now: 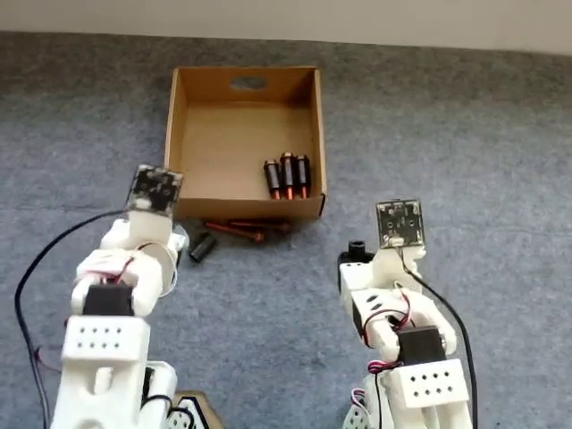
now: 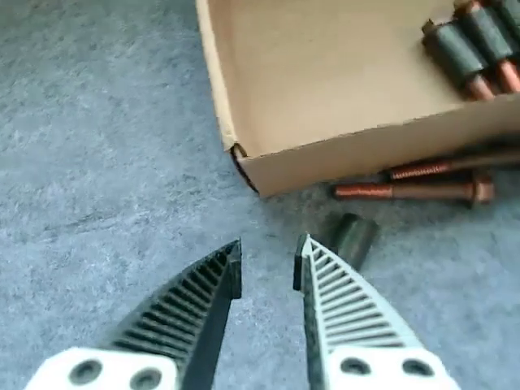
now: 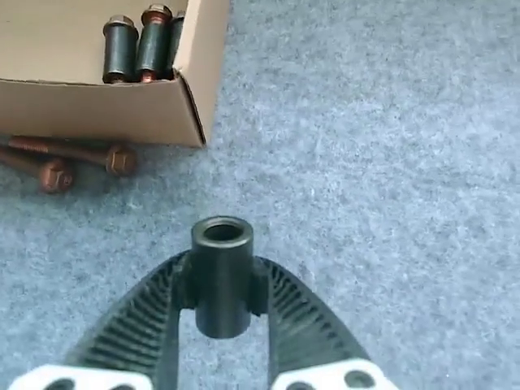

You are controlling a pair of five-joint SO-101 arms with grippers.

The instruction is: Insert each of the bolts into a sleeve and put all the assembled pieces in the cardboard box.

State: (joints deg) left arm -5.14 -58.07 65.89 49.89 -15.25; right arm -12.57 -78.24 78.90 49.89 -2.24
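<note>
A cardboard box (image 1: 175, 134) sits on the grey carpet (image 1: 483, 134) in the upper middle of the high view. Three put-together pieces (image 1: 286, 177) lie side by side inside it, in the lower right corner of the box as the high view shows it. Each one is a bolt with a dark sleeve on it. Two bare bolts (image 1: 237, 230) lie on the carpet just below the near wall of the box, close together and touching the wall or very near it. A loose sleeve (image 1: 202, 247) lies on the carpet a little below the left end of the bolts. The left gripper (image 2: 268, 264) hangs over the carpet near the lower left corner of the box. Its two fingers are a little apart and hold nothing. The loose sleeve (image 2: 353, 240) lies just past one fingertip, and the bolts (image 2: 406, 191) lie beyond it. The right gripper (image 3: 221, 264) is to the lower right of the box, well apart from it. Its fingers are closed around another sleeve (image 3: 222, 276), which is black, and its open end faces the wrist camera. In the high view this sleeve (image 1: 357, 248) shows as a small black shape at the front of the right arm.
</note>
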